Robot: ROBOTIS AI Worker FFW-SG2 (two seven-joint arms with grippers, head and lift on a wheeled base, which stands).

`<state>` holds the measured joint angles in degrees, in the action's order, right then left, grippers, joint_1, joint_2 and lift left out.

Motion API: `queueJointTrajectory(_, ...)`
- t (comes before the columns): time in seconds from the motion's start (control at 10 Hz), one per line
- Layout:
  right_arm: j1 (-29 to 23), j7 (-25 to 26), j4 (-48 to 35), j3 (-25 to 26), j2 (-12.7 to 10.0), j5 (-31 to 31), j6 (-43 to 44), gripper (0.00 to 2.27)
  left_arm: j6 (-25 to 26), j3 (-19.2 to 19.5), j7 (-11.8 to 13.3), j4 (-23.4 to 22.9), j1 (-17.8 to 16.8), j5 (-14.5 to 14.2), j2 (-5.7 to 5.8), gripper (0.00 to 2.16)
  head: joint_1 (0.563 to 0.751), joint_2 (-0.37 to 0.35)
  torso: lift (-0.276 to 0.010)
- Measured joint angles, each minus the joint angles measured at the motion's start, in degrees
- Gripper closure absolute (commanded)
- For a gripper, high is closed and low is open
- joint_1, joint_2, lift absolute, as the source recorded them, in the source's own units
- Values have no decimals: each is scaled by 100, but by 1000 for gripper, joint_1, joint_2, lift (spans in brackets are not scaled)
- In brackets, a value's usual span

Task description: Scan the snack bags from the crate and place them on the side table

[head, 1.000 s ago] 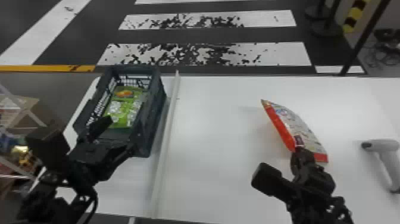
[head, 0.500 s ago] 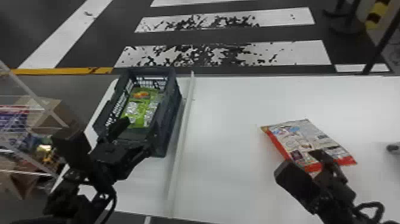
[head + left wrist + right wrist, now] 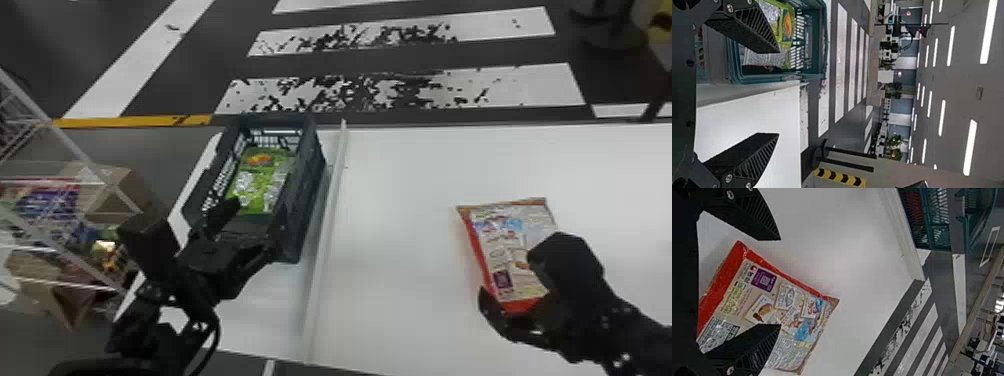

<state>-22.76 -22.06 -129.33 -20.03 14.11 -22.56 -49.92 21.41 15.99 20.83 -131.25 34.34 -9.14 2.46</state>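
Overhanging a red-edged snack bag, right gripper, left gripper near crate, both jaws open

Your table has the crate on its left part, inner bag inside. Strip runs near to far, just right of the crate. Outer bag is right of the strip, well apart; you can't tell if it touches the table. Shelf stands left of your table, crosswalk behind it.
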Motion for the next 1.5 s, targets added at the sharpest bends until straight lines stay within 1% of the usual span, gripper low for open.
queueJointTrajectory(0.1,-7,-43,-1,234,-80,490,67,559,0,0,0,2,0,0,2,134,695,254,-94)
queueJointTrajectory(0.2,5,-131,18,458,-163,929,166,1247,0,0,0,2,1,0,6,134,695,261,-94)
queueJointTrajectory(0.3,60,-197,69,604,-231,1156,242,2017,0,0,0,2,1,0,8,137,695,261,-94)
queueJointTrajectory(0.4,130,-197,192,659,-284,1224,427,2132,0,0,0,1,1,0,9,137,695,260,-94)
queueJointTrajectory(0.5,195,-204,402,673,-312,1249,844,2246,0,0,0,-2,2,0,7,137,695,261,-94)
queueJointTrajectory(0.7,436,-292,952,654,-347,1303,1444,2246,0,0,0,-15,4,7,-7,137,695,269,-94)
queueJointTrajectory(0.8,552,-284,1222,612,-385,1228,1703,2246,0,0,7,-22,11,9,-15,137,695,271,-94)
queueJointTrajectory(1.2,1122,-254,2218,319,-420,978,1881,2246,0,0,39,-64,29,9,-46,140,695,273,-94)
queueJointTrajectory(1.5,1460,-170,2862,146,-475,606,1910,2246,0,1,44,-67,35,11,-65,140,695,265,-94)
